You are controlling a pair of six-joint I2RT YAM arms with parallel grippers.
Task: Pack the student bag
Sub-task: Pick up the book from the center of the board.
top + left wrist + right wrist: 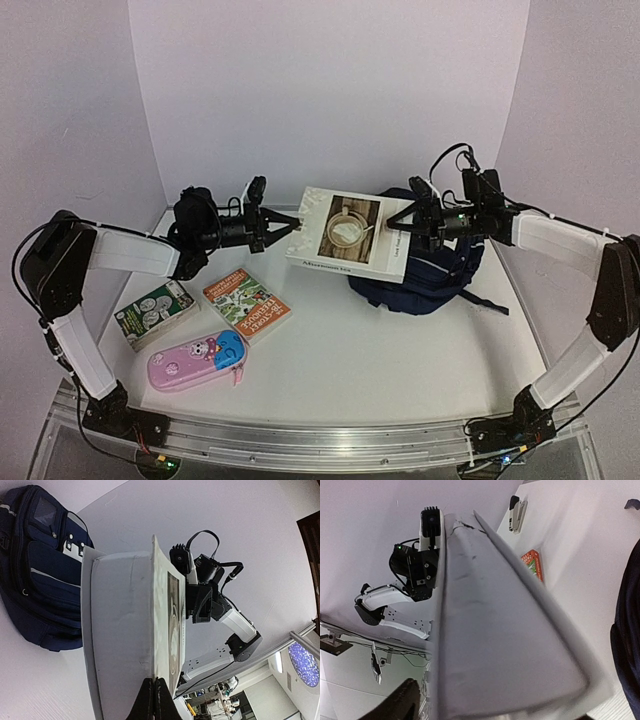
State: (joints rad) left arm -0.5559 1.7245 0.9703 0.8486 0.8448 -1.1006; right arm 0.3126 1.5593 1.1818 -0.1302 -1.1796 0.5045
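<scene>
A thick white book (345, 232) with a coffee-cup picture on its cover hangs in the air between both arms. My left gripper (290, 228) is shut on the edge of its cover, the black fingertips (154, 692) pinched together on the thin board. My right gripper (408, 232) straddles the opposite end of the book (505, 645). One dark finger (395, 702) shows beside the cover with a sliver of gap, and the other is hidden. The navy student bag (430, 275) lies on the table under the book's right end and shows in the left wrist view (40, 565).
A green book (155, 312) and an orange book (247, 304) lie at the left of the table. A pink-and-blue pencil case (196, 359) sits in front of them. A white stapler (516, 514) lies further back. White walls close in the back and sides.
</scene>
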